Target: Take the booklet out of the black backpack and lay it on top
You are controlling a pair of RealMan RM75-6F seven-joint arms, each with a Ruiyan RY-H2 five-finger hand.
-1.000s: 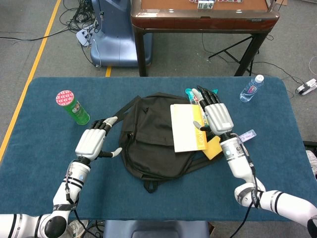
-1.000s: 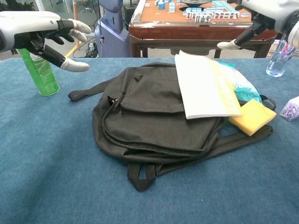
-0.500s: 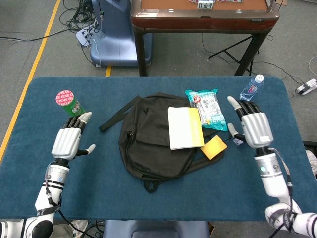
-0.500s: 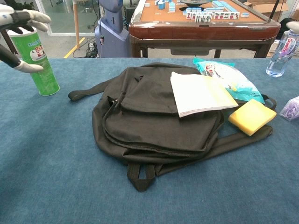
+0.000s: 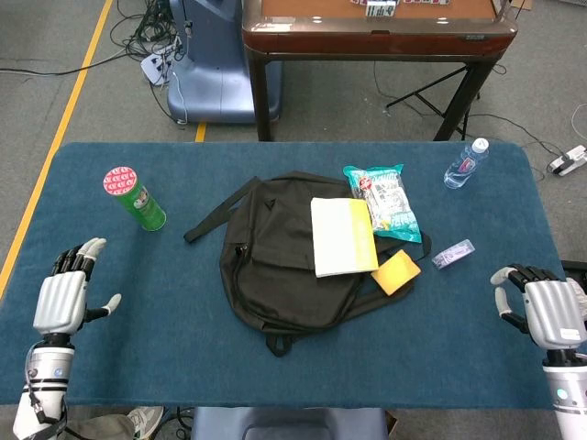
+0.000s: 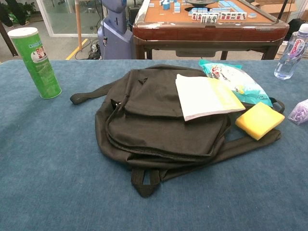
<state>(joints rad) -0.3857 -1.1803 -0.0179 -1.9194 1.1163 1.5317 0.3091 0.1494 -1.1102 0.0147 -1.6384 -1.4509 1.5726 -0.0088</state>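
The booklet is lying flat on the backpack — thin, floppy, best pinched at an edge. Left hand is hovering spread and empty; right hand — fingers curled, empty.

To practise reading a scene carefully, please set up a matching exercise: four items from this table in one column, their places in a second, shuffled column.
Things:
1. booklet
2. green canister
3. water bottle
4. yellow sponge

Places:
A. table's far right corner
B. on the black backpack
C. left of the backpack, standing upright
D. on the backpack's right edge, nearer than the booklet

Pairs: 1-B, 2-C, 3-A, 4-D
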